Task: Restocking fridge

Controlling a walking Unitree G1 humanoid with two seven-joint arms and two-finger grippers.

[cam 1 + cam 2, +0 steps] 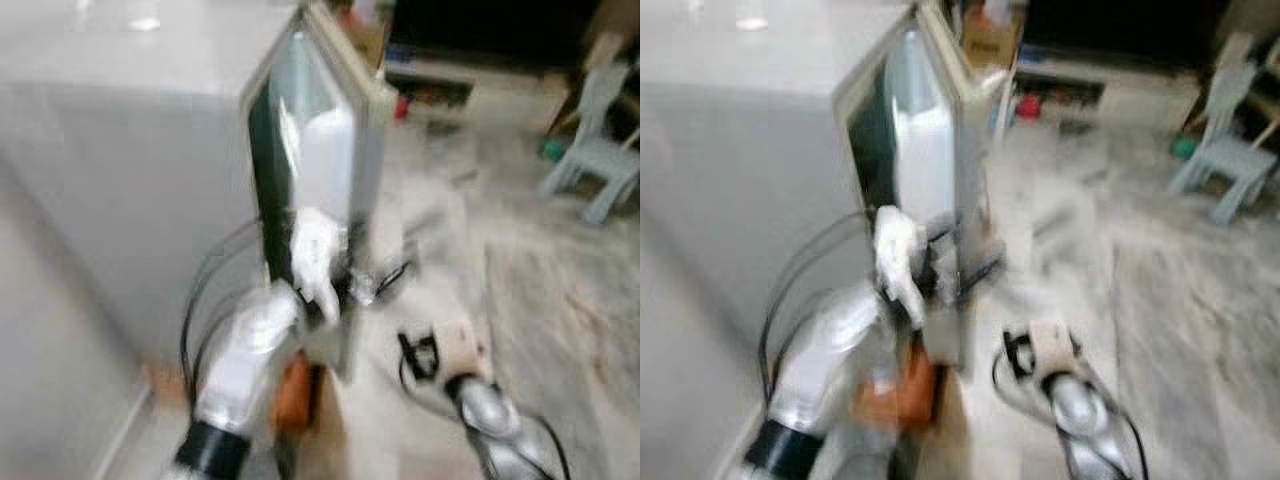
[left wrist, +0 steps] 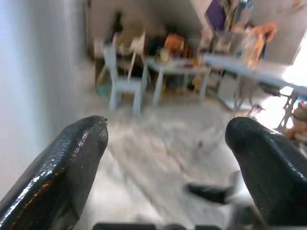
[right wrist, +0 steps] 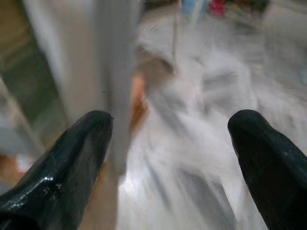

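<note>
- My left gripper [image 2: 165, 139]: black fingers spread apart, nothing between them, raised at the edge of the open fridge door.
- My right gripper [image 3: 170, 139]: fingers apart, empty, held low over the pale marbled floor [image 1: 560, 300].
- Tall white fridge [image 1: 120, 180]: its grey-framed door [image 1: 340, 150] stands ajar; views blurred.

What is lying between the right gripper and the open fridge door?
Bare marbled floor only, as far as the blur allows. In the left eye view, the right gripper hangs low, apart from the fridge door.
</note>
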